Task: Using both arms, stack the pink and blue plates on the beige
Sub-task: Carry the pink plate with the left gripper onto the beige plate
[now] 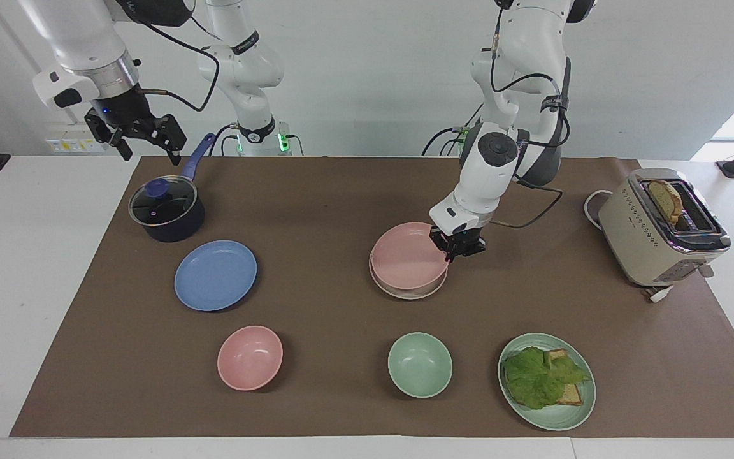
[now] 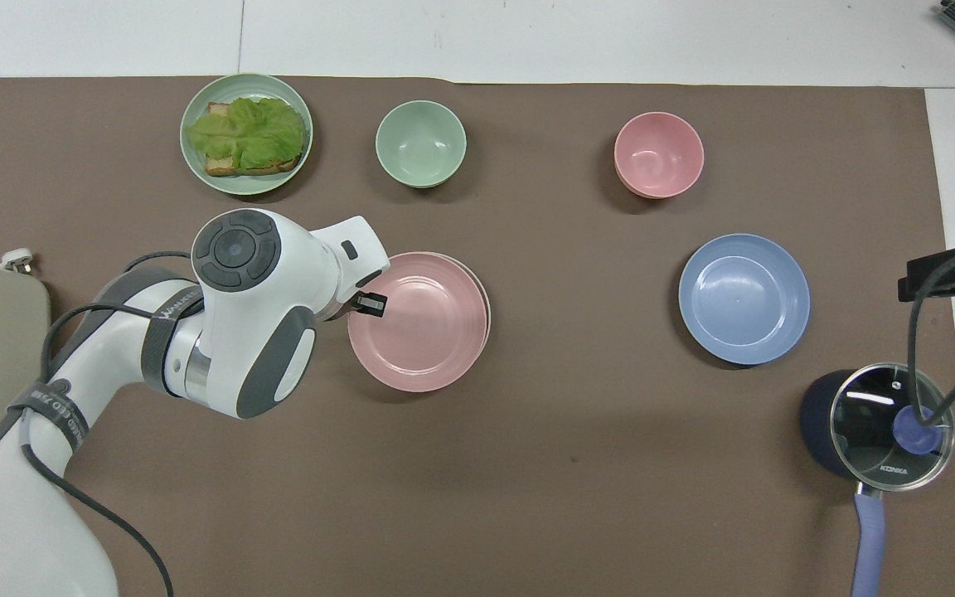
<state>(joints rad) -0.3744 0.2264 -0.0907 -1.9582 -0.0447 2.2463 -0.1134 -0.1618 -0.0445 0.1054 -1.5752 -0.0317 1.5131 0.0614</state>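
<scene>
In the facing view the left hand [image 1: 451,250] sits low over the worktop [image 1: 35,268], clenched on the rim of the pink plate [image 1: 408,255] at the edge toward the left arm's end. That plate lies on the beige plate [image 1: 405,293], nearly centred, so only a thin crescent of beige shows along the edge farther from the robots. The blue plate [image 1: 215,275] lies flat on the brown mat [image 1: 316,204] well away from this hand, toward the right arm's end. The right hand [image 1: 144,143] hangs in the air with its fingers released and nothing between them, over the worktop just beside the lidded saucepan [image 1: 166,209]; that arm waits. Farther from the robots than the left hand stand a green bowl [image 1: 419,364] and a green plate with lettuce and bread [image 1: 546,380], and a pink bowl [image 1: 250,357] stands farther out than the blue plate. A toaster [image 1: 663,228] holding a slice of bread stands at the left arm's end. In the overhead view the left hand [image 2: 368,304] pinches the pink plate [image 2: 428,323] at its rim, the white wrist covering the worktop beside it, and the beige plate [image 2: 486,311] peeks out as a sliver on the side away from the hand. The blue plate [image 2: 744,298] lies apart toward the right arm's end, near the saucepan [image 2: 875,427], and only a dark part of the right hand [image 2: 954,275] enters at the picture's edge.
</scene>
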